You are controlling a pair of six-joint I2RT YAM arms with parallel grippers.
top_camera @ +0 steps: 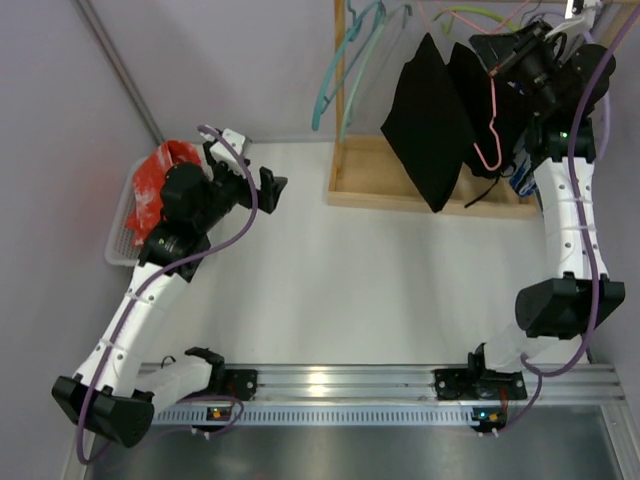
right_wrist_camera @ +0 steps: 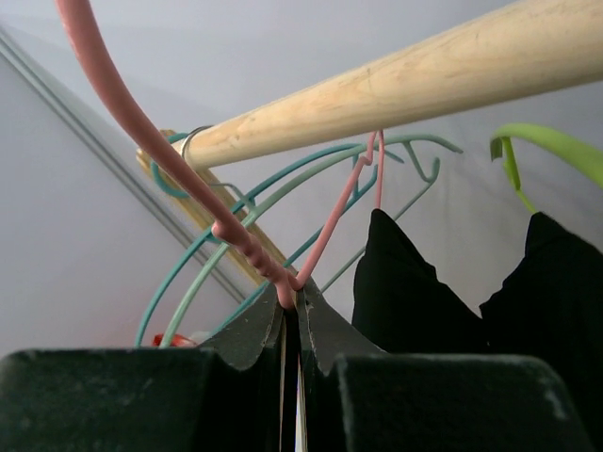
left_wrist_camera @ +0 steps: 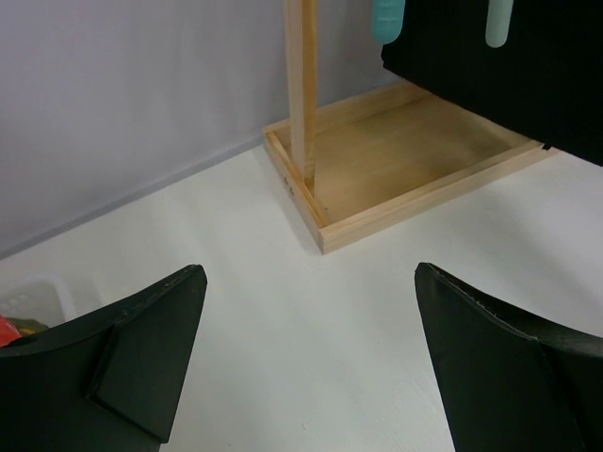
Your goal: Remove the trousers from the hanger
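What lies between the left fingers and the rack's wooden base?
Only bare white table lies between the left fingers and the wooden base; the left wrist view shows it.

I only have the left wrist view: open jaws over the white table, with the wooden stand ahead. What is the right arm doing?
Observer: The right jaws are shut on a pink hanger, just under the wooden rail.
Operator: Are there any trousers on that rail?
Observer: Yes, black trousers hang from it.
Operator: What is in the basket by my arm?
Observer: A red garment lies in the white basket, just left of the left arm.
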